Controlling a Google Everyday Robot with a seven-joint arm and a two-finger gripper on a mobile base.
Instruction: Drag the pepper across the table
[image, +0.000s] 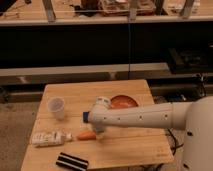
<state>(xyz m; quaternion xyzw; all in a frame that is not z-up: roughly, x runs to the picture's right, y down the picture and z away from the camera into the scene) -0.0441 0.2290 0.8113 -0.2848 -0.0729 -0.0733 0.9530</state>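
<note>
Our gripper sits low over the middle of the wooden table, at the end of the white arm that reaches in from the right. It is right at the orange pepper, which lies flat on the boards just left of it. We cannot tell whether it touches or pinches the pepper, since the wrist hides the contact.

We judge the drag to be under way or about to start: the gripper is down at the pepper, and the pepper sits near the table's middle, with open wood to its right and behind it to slide across.

Farther out, a clear plastic cup stands upright to the upper left; we cannot make out anything in it. An orange-red bowl behind the arm looks empty. A white packet lies beside the pepper, and a dark flat object rests near the front edge.
</note>
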